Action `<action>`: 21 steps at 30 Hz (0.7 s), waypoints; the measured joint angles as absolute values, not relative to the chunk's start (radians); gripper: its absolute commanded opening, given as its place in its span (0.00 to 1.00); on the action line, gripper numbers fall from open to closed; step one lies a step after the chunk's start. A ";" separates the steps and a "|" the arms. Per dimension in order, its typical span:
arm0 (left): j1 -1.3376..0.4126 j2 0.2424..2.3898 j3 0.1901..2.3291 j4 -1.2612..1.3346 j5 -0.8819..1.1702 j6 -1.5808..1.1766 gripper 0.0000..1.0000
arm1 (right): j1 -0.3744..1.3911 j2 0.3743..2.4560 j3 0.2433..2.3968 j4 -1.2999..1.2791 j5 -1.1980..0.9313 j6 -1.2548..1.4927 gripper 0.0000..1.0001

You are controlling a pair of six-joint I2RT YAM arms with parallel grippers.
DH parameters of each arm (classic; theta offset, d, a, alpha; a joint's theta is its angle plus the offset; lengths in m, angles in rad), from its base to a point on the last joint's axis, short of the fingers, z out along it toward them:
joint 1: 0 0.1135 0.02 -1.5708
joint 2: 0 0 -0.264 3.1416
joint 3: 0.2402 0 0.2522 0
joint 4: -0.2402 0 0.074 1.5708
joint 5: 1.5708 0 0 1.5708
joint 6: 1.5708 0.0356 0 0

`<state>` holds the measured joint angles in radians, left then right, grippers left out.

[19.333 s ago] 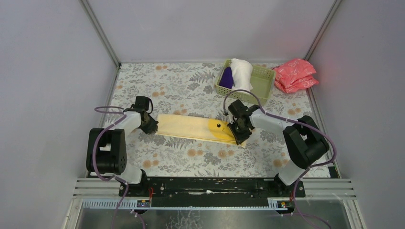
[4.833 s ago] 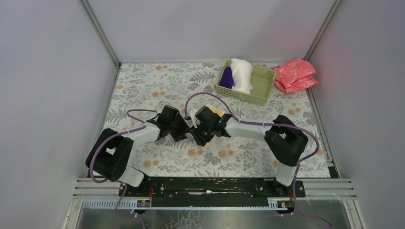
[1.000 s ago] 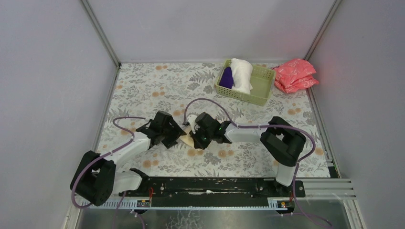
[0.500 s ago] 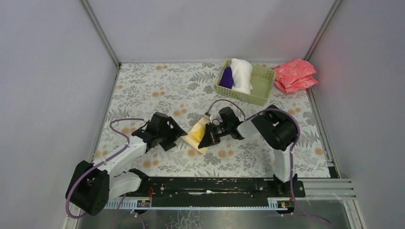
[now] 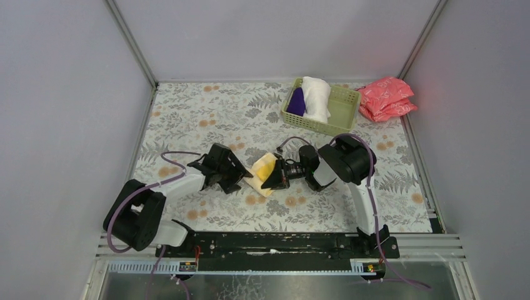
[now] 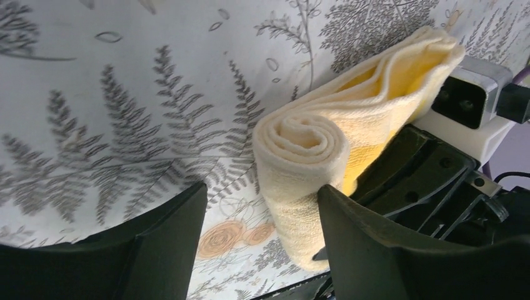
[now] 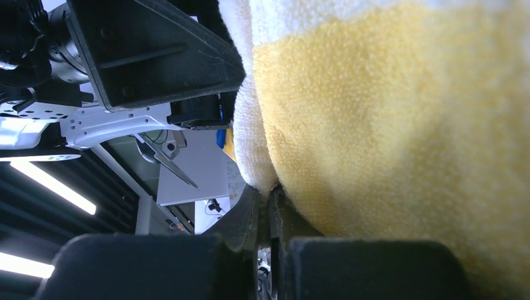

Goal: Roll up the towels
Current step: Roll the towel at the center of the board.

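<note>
Starting with the biggest thing, the flowery table holds everything. The green basket sits at the far side of it. The pink packets lie just beside the basket, on the side away from the left arm. Inside the basket stands the white towel, rolled up. The purple towel is tucked in next to it, touching it. Those two look done.

The yellow towel is outside the basket, well in front of it, toward the arms. It is only partly wound into a fat roll. The left wrist view shows its round swirl at one end and loose flat layers at the other. I think it is the last one to finish.

The right gripper is squeezed tight and pinches an edge of the yellow towel. The left gripper is spread apart and holds nothing. The swirl end sits between its jaws, close against one of them.

To do this step well, I think the left gripper should close softly around the whole swirl, so no layer slips out. The right gripper should let go only once the left one has a good hold. The roll looks a bit loose, so a hard tug could undo it. Slow, gentle moves are best.
</note>
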<state>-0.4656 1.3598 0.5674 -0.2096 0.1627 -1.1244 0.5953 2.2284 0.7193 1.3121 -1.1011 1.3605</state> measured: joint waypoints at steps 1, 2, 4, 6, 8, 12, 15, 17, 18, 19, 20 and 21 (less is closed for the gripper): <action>-0.467 1.372 0.572 -0.199 0.166 -1.125 0.60 | 0.595 2.228 0.719 1.311 -1.101 1.362 0.12; -0.469 1.388 0.577 -0.183 0.168 -1.124 0.58 | 0.595 2.228 0.719 1.308 -1.100 1.361 0.16; -0.472 1.420 0.586 -0.150 0.179 -1.124 0.50 | 0.595 2.216 0.719 1.267 -1.094 1.332 0.23; -0.476 1.446 0.593 -0.123 0.184 -1.125 0.47 | 0.595 2.184 0.719 1.173 -1.080 1.279 0.32; -0.484 1.468 0.595 -0.093 0.191 -1.125 0.45 | 0.595 2.134 0.722 1.024 -1.054 1.192 0.40; -0.498 1.489 0.596 -0.049 0.194 -1.125 0.44 | 0.595 2.003 0.762 0.657 -0.966 0.968 0.51; -0.505 1.496 0.596 -0.035 0.194 -1.125 0.44 | 0.598 1.892 0.796 0.404 -0.861 0.805 0.54; -0.507 1.499 0.596 -0.028 0.194 -1.125 0.44 | 0.606 1.829 0.823 0.265 -0.788 0.714 0.55; -0.509 1.501 0.596 -0.025 0.194 -1.125 0.44 | 0.615 1.795 0.842 0.190 -0.735 0.666 0.55; -0.511 1.503 0.598 -0.023 0.194 -1.124 0.44 | 0.628 1.760 0.861 0.125 -0.677 0.623 0.55; -0.512 1.506 0.600 -0.022 0.194 -1.124 0.45 | 0.648 1.723 0.881 0.064 -0.618 0.581 0.56; -0.514 1.510 0.604 -0.022 0.194 -1.124 0.45 | 0.671 1.687 0.900 0.012 -0.561 0.542 0.56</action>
